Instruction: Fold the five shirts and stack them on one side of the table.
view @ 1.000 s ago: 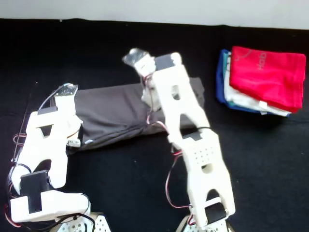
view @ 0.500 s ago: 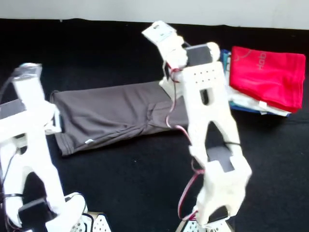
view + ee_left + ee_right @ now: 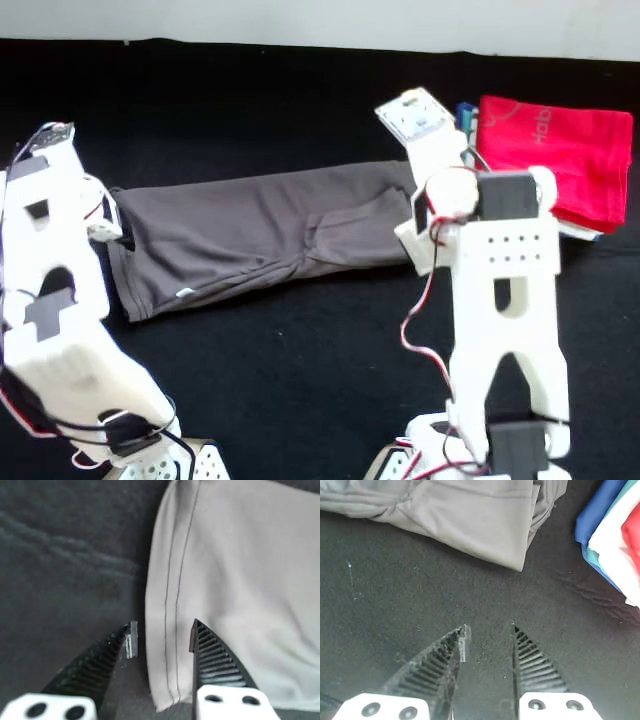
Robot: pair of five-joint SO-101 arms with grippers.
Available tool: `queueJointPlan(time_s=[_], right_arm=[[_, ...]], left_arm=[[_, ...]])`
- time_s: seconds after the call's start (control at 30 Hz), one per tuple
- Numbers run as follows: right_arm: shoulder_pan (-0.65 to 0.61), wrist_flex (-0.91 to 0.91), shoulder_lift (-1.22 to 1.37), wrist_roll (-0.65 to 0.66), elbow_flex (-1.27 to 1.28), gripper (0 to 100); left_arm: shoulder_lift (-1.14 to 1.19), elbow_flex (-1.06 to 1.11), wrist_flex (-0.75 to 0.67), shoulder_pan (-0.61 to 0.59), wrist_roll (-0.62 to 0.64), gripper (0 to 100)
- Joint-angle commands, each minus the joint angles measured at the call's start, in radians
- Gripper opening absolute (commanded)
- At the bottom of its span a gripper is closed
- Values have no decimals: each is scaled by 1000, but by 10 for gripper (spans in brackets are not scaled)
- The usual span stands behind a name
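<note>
Grey shirt (image 3: 260, 235) in long strip across mid worktop (image 3: 300, 400), stack (image 3: 545, 165) near its right end. Fingers of left gripper (image 3: 163, 630) spread astride hem; of right gripper (image 3: 490, 630) spread, short of cloth. Best to pinch both ends squarely, then fold end over end.

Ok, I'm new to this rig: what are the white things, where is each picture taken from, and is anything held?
The white structures are two small robot arms: the left arm and the right arm. The high view looks down from a fixed camera; the other two come from cameras on each arm's wrist. On the black table lie a long grey shirt and a stack of folded shirts, red on top. The left gripper is open over the grey shirt's edge; the right gripper is open over bare table. Nothing is held.
</note>
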Motion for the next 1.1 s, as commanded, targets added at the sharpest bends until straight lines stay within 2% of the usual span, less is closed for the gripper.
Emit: queueJointPlan(time_s=[0.0,0.33,0.47,0.5,0.57,0.63,0.8,1.07], right_arm=[[13,7,-61,-2,15,128],[13,7,-74,-2,15,128],[13,7,-71,-2,15,128],[13,7,-73,-2,15,128],[13,7,-76,-2,15,128],[13,7,-77,-3,16,128],[13,7,-77,-8,16,127],[15,7,-79,-9,85,127]], left_arm=[[159,-219,121,47,26,183],[616,-780,511,94,40,183],[661,-846,534,94,37,171],[656,-840,534,93,34,139],[653,-839,532,74,32,2],[653,-842,532,44,12,28],[648,-865,531,-84,-83,8],[653,-1112,531,-369,-189,8]])
